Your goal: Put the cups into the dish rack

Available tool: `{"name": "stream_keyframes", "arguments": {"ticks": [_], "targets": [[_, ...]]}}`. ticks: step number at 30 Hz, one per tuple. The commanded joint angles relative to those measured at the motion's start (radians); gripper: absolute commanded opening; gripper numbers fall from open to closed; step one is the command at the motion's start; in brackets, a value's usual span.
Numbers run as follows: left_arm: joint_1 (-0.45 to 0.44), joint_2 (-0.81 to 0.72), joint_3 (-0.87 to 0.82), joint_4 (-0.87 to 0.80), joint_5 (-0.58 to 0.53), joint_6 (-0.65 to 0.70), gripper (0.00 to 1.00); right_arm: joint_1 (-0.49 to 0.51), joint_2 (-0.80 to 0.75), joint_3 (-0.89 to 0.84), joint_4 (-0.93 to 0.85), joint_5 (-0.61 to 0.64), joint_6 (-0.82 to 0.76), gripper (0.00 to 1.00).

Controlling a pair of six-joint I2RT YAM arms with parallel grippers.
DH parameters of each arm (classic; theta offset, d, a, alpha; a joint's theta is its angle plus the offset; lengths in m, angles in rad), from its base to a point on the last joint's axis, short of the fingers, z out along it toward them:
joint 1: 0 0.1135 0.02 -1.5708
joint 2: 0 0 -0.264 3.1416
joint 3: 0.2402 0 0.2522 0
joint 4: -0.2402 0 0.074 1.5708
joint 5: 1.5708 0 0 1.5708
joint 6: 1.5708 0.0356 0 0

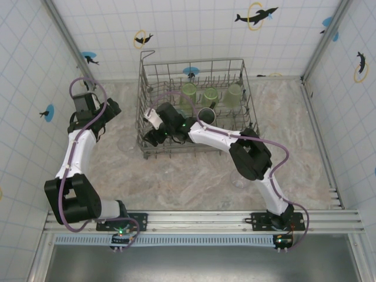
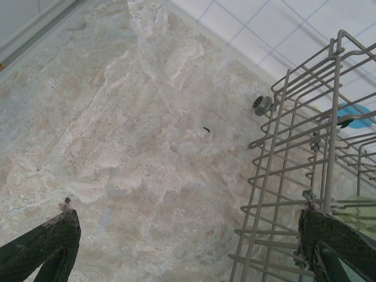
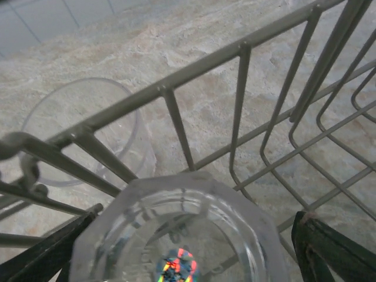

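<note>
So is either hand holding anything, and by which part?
Left hand holds nothing. A clear cup sits between fingers of the right hand; grip cannot be told.

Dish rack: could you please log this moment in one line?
right claw: open around clear cup in dish rack | left claw: open, empty

The large grey wire dish rack (image 3: 176, 89) is made of thin metal rod with a dull, matt coating. Between the fingers (image 3: 329, 249) of the right pincer (image 3: 188, 252) a clear colourless faceted cup (image 3: 182, 223) is seen, glossy and see-through; whether it is glass or plastic cannot be told. Beyond that pincer a smooth clear round tumbler (image 3: 82, 129) is seen. The beige marbled surface (image 2: 117, 117) is finished matt and stone-like. The fingers (image 2: 50, 238) of the left pincer (image 2: 191, 244) are faced with dark, rough, mesh-patterned padding.
</note>
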State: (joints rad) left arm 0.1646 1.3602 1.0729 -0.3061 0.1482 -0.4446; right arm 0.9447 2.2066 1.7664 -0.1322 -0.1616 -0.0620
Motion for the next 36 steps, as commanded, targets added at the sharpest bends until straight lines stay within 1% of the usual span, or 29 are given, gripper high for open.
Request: {"name": "stream_keyframes", "arguments": {"ticks": [1, 2, 6, 20, 23, 36], "targets": [[0.007, -0.021, -0.01, -0.001, 0.005, 0.002, 0.98, 0.026, -0.011, 0.036, -0.051, 0.022, -0.015, 0.93], [0.006, -0.023, -0.01, -0.001, 0.007, 0.002, 0.97, 0.027, -0.014, 0.038, -0.053, 0.021, -0.013, 0.97], [0.006, -0.024, -0.006, -0.005, 0.003, -0.001, 0.97, 0.028, -0.04, 0.038, -0.051, 0.013, 0.0, 1.0], [0.007, -0.011, 0.011, -0.033, -0.009, -0.013, 0.97, 0.007, -0.166, 0.011, -0.018, -0.035, 0.034, 1.0], [0.007, -0.004, 0.026, -0.06, -0.028, -0.013, 0.97, -0.002, -0.2, -0.037, -0.007, -0.02, 0.026, 1.0], [0.024, -0.012, 0.039, -0.15, -0.073, -0.038, 0.98, -0.075, -0.452, -0.375, 0.11, 0.021, 0.047, 1.0]]}}
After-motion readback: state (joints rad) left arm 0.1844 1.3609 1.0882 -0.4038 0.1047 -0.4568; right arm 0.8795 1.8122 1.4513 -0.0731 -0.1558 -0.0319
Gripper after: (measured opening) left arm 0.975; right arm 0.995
